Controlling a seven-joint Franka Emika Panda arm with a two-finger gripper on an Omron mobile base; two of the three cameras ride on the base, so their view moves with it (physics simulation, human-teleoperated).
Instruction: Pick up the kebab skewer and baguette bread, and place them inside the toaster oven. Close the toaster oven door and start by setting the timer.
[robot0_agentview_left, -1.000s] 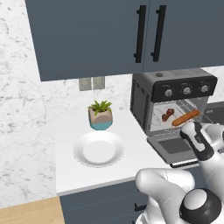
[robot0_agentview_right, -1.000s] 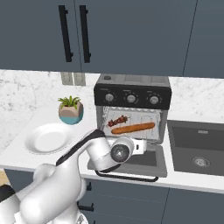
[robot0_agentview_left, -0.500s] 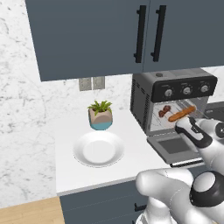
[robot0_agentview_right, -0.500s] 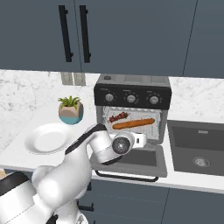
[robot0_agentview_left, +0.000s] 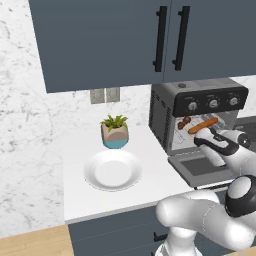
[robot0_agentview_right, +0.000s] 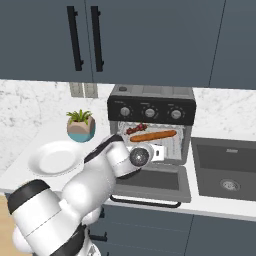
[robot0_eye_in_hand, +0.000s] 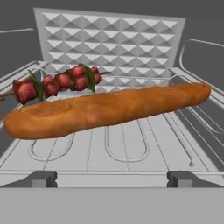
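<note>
The toaster oven (robot0_agentview_left: 200, 95) (robot0_agentview_right: 150, 100) stands on the counter with its door (robot0_agentview_left: 200, 167) (robot0_agentview_right: 150, 181) dropped open and flat. The orange-brown baguette (robot0_eye_in_hand: 105, 111) (robot0_agentview_left: 202, 126) (robot0_agentview_right: 152, 135) lies across the wire rack inside. Just behind it lies the kebab skewer (robot0_eye_in_hand: 57, 83) (robot0_agentview_left: 185, 121) (robot0_agentview_right: 136, 129). My gripper (robot0_eye_in_hand: 112, 179) (robot0_agentview_left: 205, 137) (robot0_agentview_right: 162, 151) hovers over the open door at the oven mouth, pointing in at the rack. It is open and empty, a short way in front of the baguette.
A white plate (robot0_agentview_left: 90, 172) (robot0_agentview_right: 37, 162) sits on the counter left of the oven, and a potted plant (robot0_agentview_left: 115, 132) (robot0_agentview_right: 81, 125) stands behind it. A sink (robot0_agentview_right: 227, 170) lies to the oven's right. Dark wall cabinets (robot0_agentview_right: 85, 40) hang overhead.
The rack now sits a little farther back in the oven, with the baguette and skewer on it. My hand has moved forward at the oven mouth, pushing the rack in. The jaws have stayed open.
</note>
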